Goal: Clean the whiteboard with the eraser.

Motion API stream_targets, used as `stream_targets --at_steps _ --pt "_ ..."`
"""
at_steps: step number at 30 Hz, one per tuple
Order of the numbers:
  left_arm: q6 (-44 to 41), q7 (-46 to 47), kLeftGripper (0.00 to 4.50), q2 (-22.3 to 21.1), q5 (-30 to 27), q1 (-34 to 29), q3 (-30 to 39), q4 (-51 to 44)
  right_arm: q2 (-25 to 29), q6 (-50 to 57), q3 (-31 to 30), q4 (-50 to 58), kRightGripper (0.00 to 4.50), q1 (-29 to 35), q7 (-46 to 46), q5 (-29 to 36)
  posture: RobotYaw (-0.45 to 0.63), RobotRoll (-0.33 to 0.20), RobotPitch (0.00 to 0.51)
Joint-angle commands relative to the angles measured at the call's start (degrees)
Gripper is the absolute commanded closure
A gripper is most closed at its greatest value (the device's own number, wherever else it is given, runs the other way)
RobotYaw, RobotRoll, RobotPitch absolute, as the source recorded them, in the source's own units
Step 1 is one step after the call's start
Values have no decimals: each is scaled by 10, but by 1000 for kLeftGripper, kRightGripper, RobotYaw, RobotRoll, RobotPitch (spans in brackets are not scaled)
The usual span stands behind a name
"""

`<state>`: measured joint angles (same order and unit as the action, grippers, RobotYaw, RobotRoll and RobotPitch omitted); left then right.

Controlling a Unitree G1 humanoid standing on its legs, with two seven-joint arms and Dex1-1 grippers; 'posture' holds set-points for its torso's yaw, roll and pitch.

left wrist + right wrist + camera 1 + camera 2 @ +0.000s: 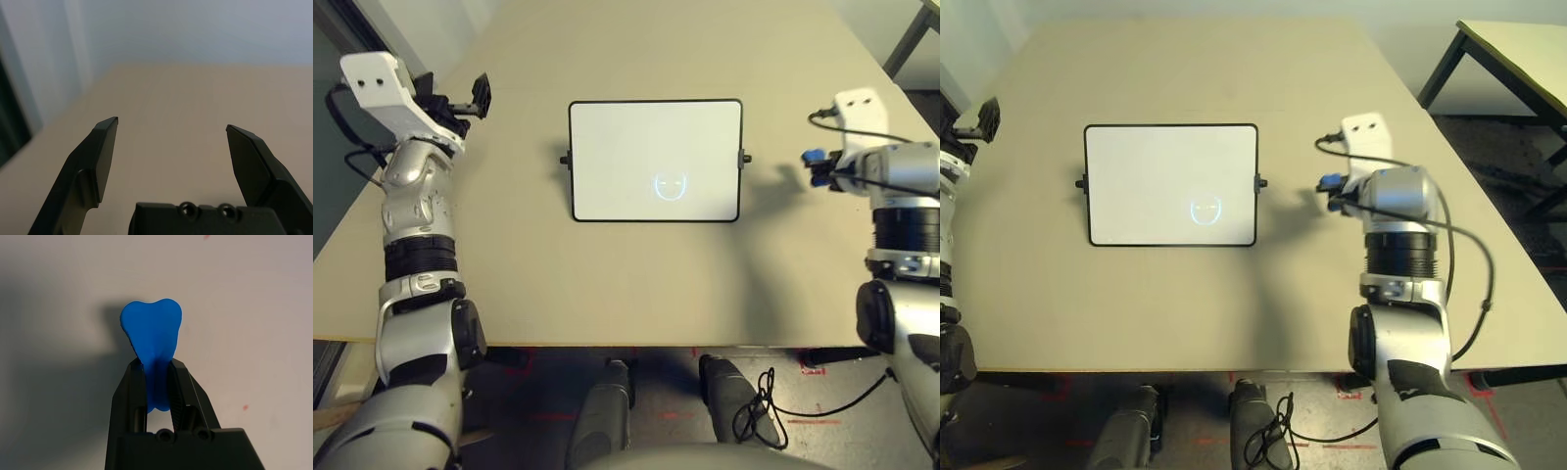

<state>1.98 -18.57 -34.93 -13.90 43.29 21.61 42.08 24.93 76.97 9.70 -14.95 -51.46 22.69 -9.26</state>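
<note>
My right gripper (157, 367) has the eraser (152, 330) pinched at its slim waist, a smooth, bright blue, bone-shaped block, held over the surface (548, 294) near its right edge. My left gripper (172, 122) stands wide with nothing between its black fingers, over the left edge. Between my arms the whiteboard (656, 162) lies flat, glossy white in a thin black frame with rounded corners and a dark knob on either side; a pale ring of light glows toward its near right corner. The surface is matte beige, faintly shadowed, its near edge straight; a black cable (766, 406) loops above the grey floor (671, 421).
</note>
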Motion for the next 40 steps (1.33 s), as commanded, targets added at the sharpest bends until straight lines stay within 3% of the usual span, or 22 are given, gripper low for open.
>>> stream_targets --at_steps 1,8,18,20,22,24,29,34,40 --pt "2 -24 0 -4 2 -21 -6 19 -3 24 -3 18 3954 10 -12 23 -25 0 158" --pt "-13 -35 0 6 -2 -40 -10 10 -6 31 -4 6 3954 8 -29 55 -12 0 167" --pt "-36 -47 0 17 -2 -30 -27 -10 29 -21 -2 -19 696 9 -31 91 -26 0 189" --pt "-34 -47 0 22 -1 -22 -32 -14 32 -76 26 -19 63 9 -38 104 -31 0 194" --pt "-29 -44 0 28 0 -15 -35 -19 32 -158 59 -26 9 9 -49 117 -34 0 198" --pt "-15 -33 0 33 2 -4 -32 -12 37 -329 86 -52 9 30 -59 123 -43 0 203" --pt "27 4 0 43 16 13 -31 29 43 -624 142 -164 9 94 -87 144 -45 0 217" --pt "65 35 0 43 22 21 -27 79 50 -756 169 -273 9 113 -120 162 -56 0 222" --pt "90 63 0 38 24 25 -19 136 63 -807 179 -354 9 134 -134 183 -58 0 211"
